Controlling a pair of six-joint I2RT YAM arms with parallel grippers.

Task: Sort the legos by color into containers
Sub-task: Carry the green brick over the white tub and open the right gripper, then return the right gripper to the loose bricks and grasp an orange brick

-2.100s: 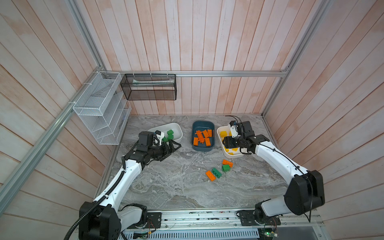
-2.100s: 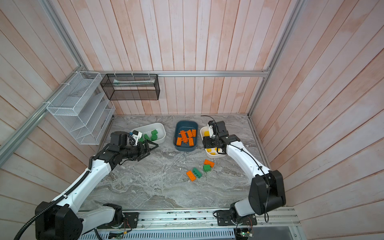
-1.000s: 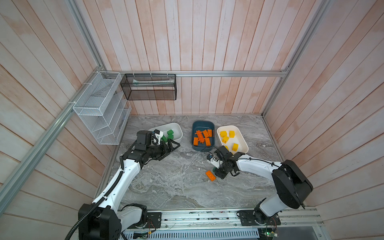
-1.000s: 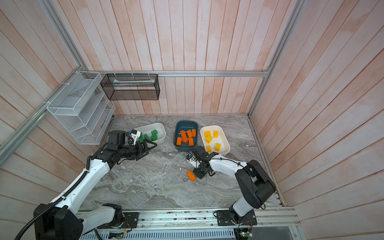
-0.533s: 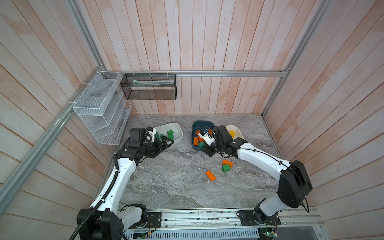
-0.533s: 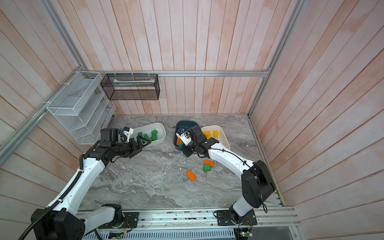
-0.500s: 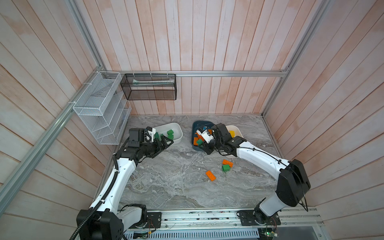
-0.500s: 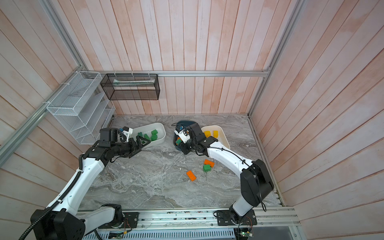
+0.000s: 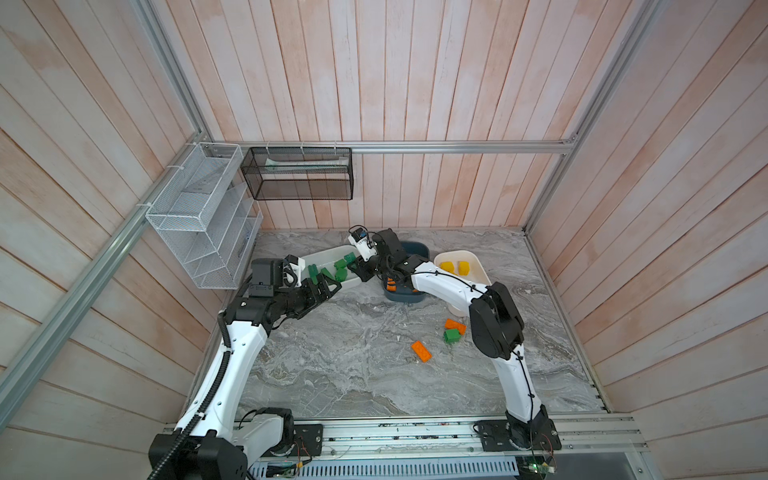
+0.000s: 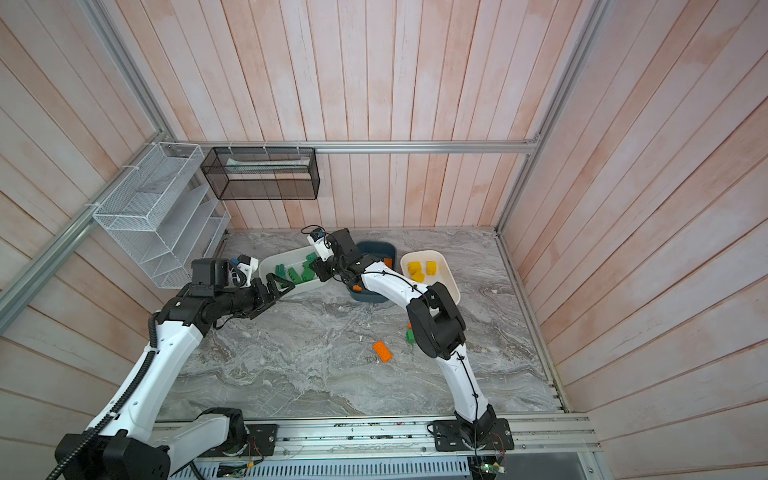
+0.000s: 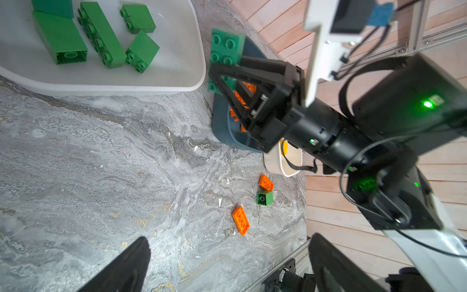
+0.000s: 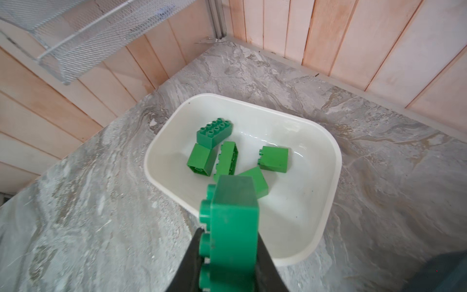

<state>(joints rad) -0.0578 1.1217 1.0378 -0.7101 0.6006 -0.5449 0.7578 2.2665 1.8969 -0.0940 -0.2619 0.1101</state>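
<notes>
My right gripper (image 12: 228,232) is shut on a dark green lego (image 12: 232,227), held above the near rim of the white container (image 12: 336,161) that holds several green legos (image 12: 214,132). In both top views this gripper (image 9: 360,272) reaches left past the dark teal container (image 9: 415,249), which holds orange legos (image 9: 390,284). My left gripper (image 9: 328,289) stands open and empty by the white container's front edge. The other white container (image 9: 478,266) holds yellow legos (image 9: 446,266). Two orange legos (image 11: 240,220) (image 11: 266,182) and a green one (image 11: 264,197) lie loose on the table.
A white wire rack (image 9: 199,216) hangs on the left wall and a black mesh basket (image 9: 299,174) on the back wall. My right arm's elbow (image 9: 494,324) hangs just right of the loose legos. Wooden walls close in on three sides of the marble table (image 9: 353,374).
My right gripper took a green lego from the loose group on the table and carried it up and left past the teal container to the white one. My left arm drew back slightly.
</notes>
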